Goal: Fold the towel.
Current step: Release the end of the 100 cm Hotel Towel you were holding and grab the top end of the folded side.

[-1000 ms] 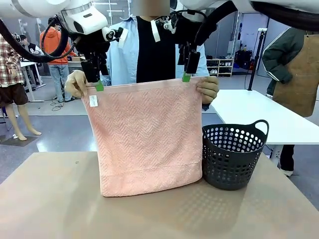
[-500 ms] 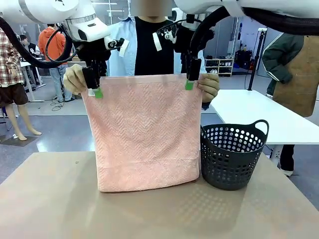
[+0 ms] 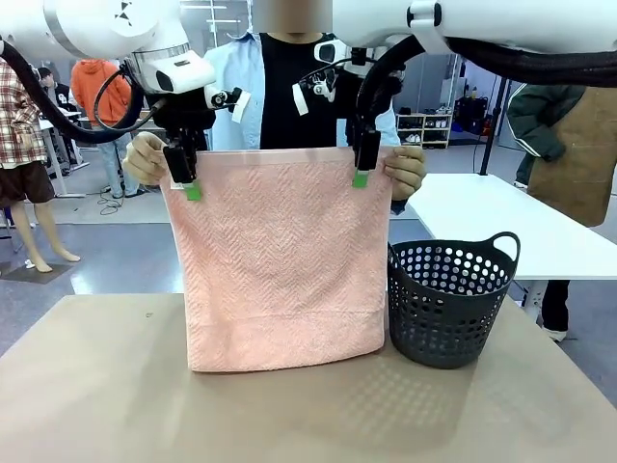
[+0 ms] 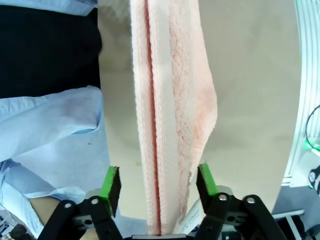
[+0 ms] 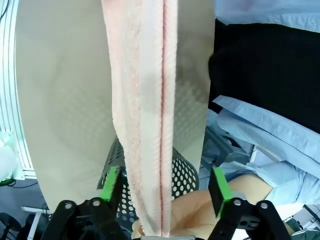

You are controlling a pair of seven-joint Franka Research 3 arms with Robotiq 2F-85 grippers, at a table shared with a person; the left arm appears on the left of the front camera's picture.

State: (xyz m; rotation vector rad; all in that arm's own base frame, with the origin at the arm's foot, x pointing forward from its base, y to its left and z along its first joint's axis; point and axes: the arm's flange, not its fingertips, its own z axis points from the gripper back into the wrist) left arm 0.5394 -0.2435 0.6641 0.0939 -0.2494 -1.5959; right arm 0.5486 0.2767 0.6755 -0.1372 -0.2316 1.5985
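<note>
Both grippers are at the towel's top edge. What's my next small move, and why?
The left gripper and right gripper each straddle the towel's top edge, jaws open, with the cloth in the gap. The person's hands hold the corners. I'd probably close both grippers on the hem next, so the person can let go.

Salmon-pink towel (image 3: 280, 260) with a herringbone weave and a plain hem band low down hangs between the bright green pads (image 4: 109, 182) of my black left gripper (image 4: 158, 172) and right gripper (image 5: 165, 175). Below my right gripper, a dark grey basket (image 3: 448, 309) dotted with round holes; tan table (image 3: 96, 386); person's shirt (image 4: 45, 120) light blue over black.
</note>
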